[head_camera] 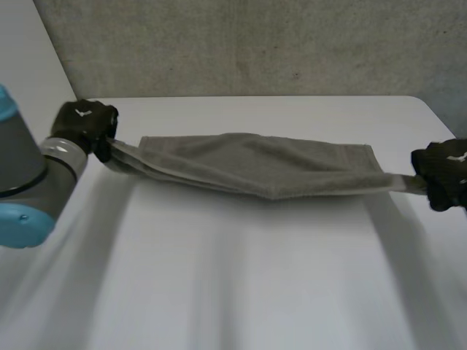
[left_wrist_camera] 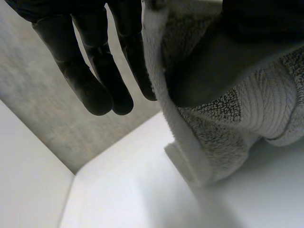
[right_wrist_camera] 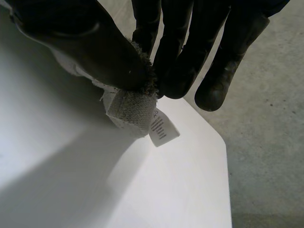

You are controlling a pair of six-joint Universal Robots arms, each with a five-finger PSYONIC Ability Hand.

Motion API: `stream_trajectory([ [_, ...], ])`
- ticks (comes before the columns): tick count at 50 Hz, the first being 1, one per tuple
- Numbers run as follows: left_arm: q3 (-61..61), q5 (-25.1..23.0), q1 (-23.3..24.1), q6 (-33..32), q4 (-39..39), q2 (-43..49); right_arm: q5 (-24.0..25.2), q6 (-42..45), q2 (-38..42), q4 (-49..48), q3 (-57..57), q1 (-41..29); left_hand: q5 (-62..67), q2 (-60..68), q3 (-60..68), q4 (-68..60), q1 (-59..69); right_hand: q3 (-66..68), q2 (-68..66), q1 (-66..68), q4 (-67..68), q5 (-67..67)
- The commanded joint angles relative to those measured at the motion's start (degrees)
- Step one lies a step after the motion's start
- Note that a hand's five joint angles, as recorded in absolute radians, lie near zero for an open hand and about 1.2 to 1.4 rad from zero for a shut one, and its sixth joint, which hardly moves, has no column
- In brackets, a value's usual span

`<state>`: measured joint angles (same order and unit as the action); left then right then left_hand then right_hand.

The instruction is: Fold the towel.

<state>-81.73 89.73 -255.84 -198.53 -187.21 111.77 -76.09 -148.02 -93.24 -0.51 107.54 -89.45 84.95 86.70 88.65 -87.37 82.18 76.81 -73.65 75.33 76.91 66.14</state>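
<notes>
A: Status on towel [head_camera: 255, 164]?
B: Stretched across mid-frame, low over counter [head_camera: 241, 277], contact unclear. Left hand [head_camera: 86, 122] at frame left pinching one end, right hand [head_camera: 445, 171] at frame right pinching tagged corner.
A: Progress?
B: Early, probably. Looks doubled lengthwise once, judging by layers. Further folds and set-down left.

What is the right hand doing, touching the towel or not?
Touching. The right wrist view shows the right hand pinching a corner of the towel between thumb and fingers.
</notes>
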Motion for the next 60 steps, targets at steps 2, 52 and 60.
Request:
stream_trajectory([
  [2, -7.22, 0.01, -3.44, -0.1, 3.79, -12.89, 5.08, 3.0, -4.32, 19.67, -8.93, 5.86, -14.95, -6.7, -8.65, 7.37, -2.18, 3.19, -6.35, 4.67, 3.09, 3.86],
  [52, 17.2, 7.65, -0.63, 0.16, -3.16, 21.99, 1.65, 0.72, 42.35, 12.03, -41.79, -2.83, -14.95, -6.7, -8.65, 7.37, -2.18, 3.19, -6.35, 4.67, 3.09, 3.86],
  [60, 18.88, 7.83, 0.08, 0.08, -3.95, 24.73, -1.86, 0.46, 43.76, 6.58, -42.06, -4.51, -84.95, -76.7, -78.65, 77.37, -72.18, -66.81, 63.65, -65.33, -66.91, -66.14],
])
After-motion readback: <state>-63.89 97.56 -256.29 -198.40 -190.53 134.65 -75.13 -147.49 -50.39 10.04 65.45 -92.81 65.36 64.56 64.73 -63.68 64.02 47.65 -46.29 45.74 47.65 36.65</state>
